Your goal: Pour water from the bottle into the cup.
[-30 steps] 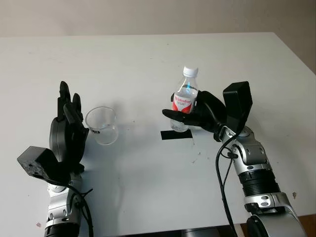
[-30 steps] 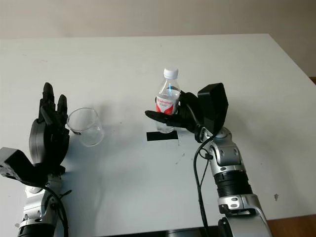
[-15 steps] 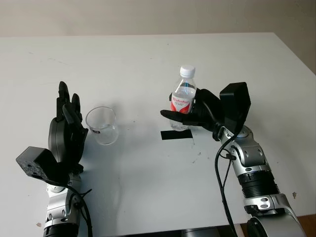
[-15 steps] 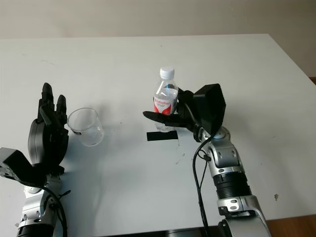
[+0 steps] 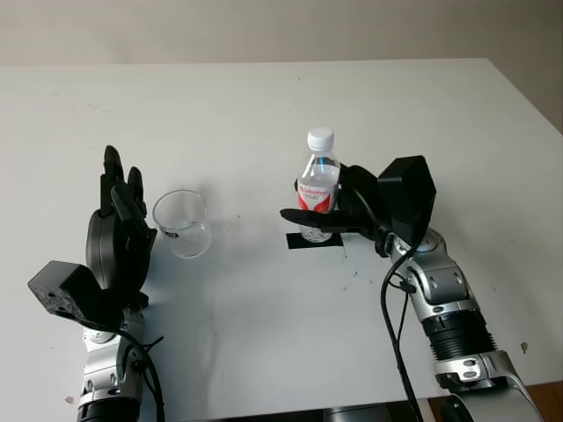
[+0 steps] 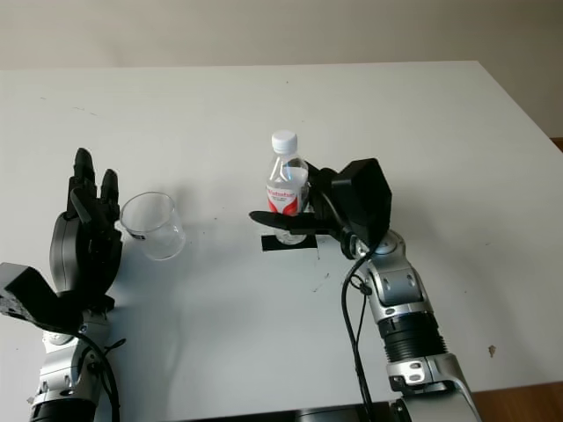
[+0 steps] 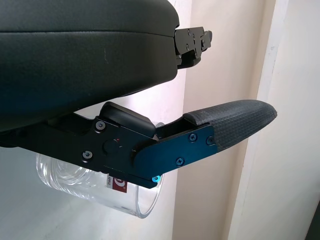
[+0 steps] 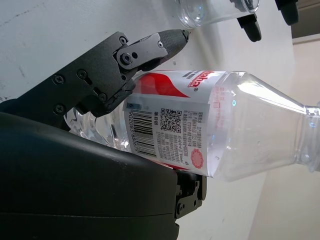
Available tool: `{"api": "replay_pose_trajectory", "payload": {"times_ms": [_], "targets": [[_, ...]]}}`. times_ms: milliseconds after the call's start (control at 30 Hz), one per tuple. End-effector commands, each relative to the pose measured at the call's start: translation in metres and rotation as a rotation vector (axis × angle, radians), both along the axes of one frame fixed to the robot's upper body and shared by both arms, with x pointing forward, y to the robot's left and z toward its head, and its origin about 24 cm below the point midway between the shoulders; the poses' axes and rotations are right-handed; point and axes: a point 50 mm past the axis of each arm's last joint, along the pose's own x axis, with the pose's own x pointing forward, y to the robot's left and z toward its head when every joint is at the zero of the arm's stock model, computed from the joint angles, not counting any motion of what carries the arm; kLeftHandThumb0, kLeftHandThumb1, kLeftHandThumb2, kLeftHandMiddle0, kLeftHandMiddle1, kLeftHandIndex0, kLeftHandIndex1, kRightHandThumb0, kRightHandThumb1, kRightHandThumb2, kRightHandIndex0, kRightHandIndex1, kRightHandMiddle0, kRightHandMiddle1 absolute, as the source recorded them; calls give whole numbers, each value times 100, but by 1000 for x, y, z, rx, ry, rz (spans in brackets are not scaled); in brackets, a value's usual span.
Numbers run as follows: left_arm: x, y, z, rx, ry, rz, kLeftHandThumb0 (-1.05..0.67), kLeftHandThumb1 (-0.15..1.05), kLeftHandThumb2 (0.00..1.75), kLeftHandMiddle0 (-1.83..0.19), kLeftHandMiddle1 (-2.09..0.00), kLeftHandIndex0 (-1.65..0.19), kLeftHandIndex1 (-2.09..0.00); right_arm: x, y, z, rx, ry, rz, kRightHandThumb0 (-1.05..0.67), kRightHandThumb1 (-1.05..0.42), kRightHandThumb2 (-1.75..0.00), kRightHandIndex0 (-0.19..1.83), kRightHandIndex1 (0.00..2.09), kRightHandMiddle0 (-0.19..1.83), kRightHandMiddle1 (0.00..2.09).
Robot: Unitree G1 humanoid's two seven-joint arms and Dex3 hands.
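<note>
A clear plastic bottle with a red label and a white cap stands upright in my right hand, which is shut on its middle. In the right wrist view the label lies against the palm, with a finger wrapped over it. The bottle's base is just above a black tape mark; I cannot tell whether it touches the table. A clear cup stands upright to the bottle's left. My left hand is open beside the cup on its left, palm toward it, apart from it.
The white table runs far back and to the right, its right edge slanting at the far right. Small dark specks lie near the tape mark. The gap between cup and bottle is about a hand's width.
My right hand has carried the bottle left and slightly lower, closer to the cup, still upright. The left hand and the cup have not moved.
</note>
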Motion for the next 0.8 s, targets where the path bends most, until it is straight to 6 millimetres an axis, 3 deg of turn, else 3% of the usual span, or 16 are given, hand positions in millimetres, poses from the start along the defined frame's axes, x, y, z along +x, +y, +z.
{"api": "replay_pose_trajectory", "payload": {"times_ms": [0, 67, 200, 267, 367, 533, 633, 733, 767], "targets": [[-3, 3, -1, 3, 1, 11, -93, 105, 79, 19, -22, 12, 0, -3, -6, -7, -22, 25, -8, -48, -105, -30, 69, 209, 20, 209], [-3, 4, 0, 1, 1, 11, -93, 105, 79, 19, -22, 12, 0, -5, -9, -13, -27, 42, -16, -50, -105, -29, 56, 209, 13, 209], [-3, 4, 0, 0, 1, 13, -93, 105, 79, 19, -22, 12, 0, -8, -16, -22, -16, 70, -28, -54, -105, -21, 0, 209, -6, 209], [-3, 4, 0, 3, 1, 10, -93, 105, 80, 19, -22, 12, 0, -10, -19, -27, -31, 79, -32, -57, -105, -16, -15, 209, -16, 209], [-3, 5, 0, 7, 0, 11, -93, 105, 81, 19, -21, 13, 0, -13, -25, -33, -68, 87, -35, -60, -105, -9, -19, 204, -19, 204], [-3, 7, 1, 9, 2, 8, -93, 105, 79, 19, -24, 12, 0, -18, -35, -41, -99, 96, -37, -66, -104, -5, -19, 169, -19, 181], [-3, 8, 0, 12, 3, 4, -93, 105, 79, 19, -24, 11, 0, -20, -38, -45, -104, 85, -44, -67, -103, -5, -19, 160, -19, 173], [-3, 8, 0, 10, 2, 4, -93, 105, 79, 19, -23, 11, 0, -23, -41, -47, -112, 48, -39, -68, -101, -5, -19, 144, -8, 134], [-3, 8, 1, 10, 2, 2, -93, 105, 79, 19, -23, 12, 0, -24, -42, -48, -118, 35, -35, -70, -99, -5, -17, 126, -4, 114]]}}
